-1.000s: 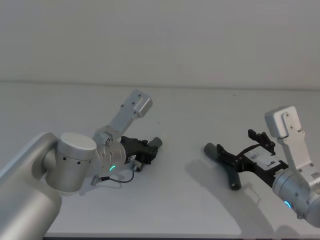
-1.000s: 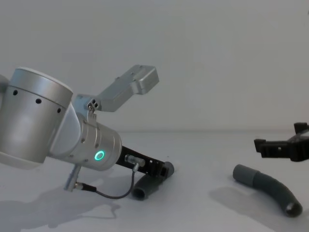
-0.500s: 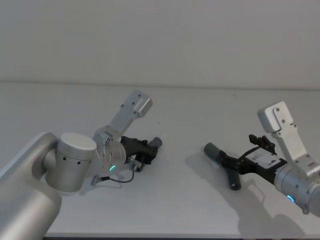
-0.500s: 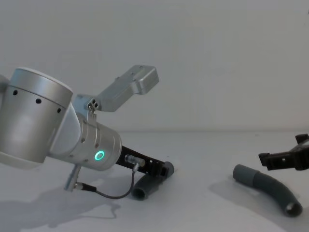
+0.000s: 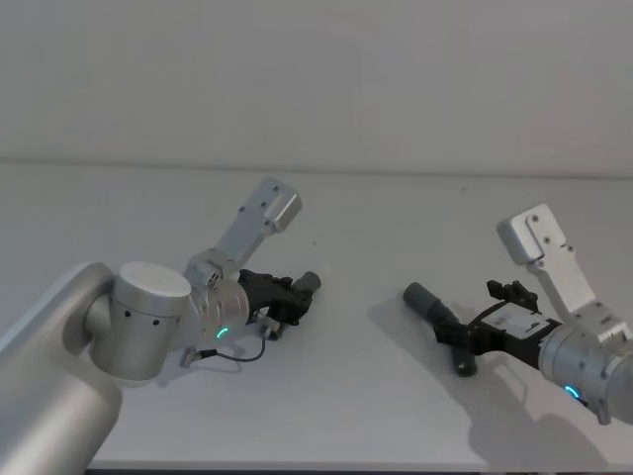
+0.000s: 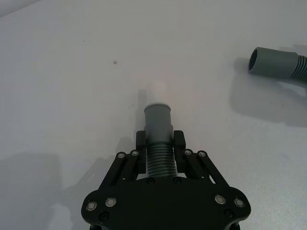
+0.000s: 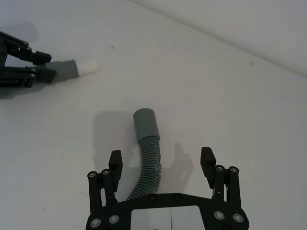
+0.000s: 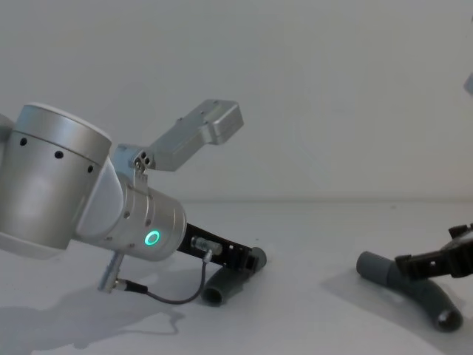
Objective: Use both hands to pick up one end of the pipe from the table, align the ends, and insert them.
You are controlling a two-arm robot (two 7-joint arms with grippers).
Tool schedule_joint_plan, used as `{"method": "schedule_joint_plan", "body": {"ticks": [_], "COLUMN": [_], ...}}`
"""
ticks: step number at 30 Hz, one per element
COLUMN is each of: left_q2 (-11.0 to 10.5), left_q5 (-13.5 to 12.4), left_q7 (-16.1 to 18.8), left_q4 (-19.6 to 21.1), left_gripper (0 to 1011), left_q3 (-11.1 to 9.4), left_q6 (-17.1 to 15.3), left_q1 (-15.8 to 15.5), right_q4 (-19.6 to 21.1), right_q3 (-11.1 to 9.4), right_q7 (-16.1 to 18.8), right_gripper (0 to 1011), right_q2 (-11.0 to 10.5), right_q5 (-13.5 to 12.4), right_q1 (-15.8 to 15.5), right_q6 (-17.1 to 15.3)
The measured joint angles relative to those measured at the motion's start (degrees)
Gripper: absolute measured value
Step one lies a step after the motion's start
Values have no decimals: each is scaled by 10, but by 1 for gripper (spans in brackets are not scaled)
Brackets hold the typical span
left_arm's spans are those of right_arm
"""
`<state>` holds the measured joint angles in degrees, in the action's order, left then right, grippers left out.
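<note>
White bench (image 5: 356,416), pieces lying apart.
L hand (image 6: 159,141) jaws clamp short elbow (image 6: 158,120), white tip (image 6: 154,92) ahead for mating; my R hand (image 7: 161,157) jaws wide, straddling long bend (image 7: 149,146), ungripped.

Left claw (image 5: 288,298) centre-left, on short elbow (image 5: 310,282). Right claw (image 5: 465,319) lower right, low over long ribbed bend (image 5: 423,299) on table (image 5: 376,416).
</note>
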<state>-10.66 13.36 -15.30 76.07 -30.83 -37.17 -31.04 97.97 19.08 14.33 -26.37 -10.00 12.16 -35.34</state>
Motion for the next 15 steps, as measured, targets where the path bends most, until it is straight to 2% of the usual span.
{"method": "schedule_joint_plan", "body": {"ticks": [15], "left_q2": [0], "left_q5": [0], "left_q7": [0], "left_q4": [0], "left_gripper": [323], "left_q3": [0], "left_q6": [0], "left_q1": [0], "right_q4": [-23], "right_q3": [7], "right_q7": [17], "right_gripper": [1001], "right_q2": [14], "right_q5": [-1], "right_q1": [15], "right_q6": [-23]}}
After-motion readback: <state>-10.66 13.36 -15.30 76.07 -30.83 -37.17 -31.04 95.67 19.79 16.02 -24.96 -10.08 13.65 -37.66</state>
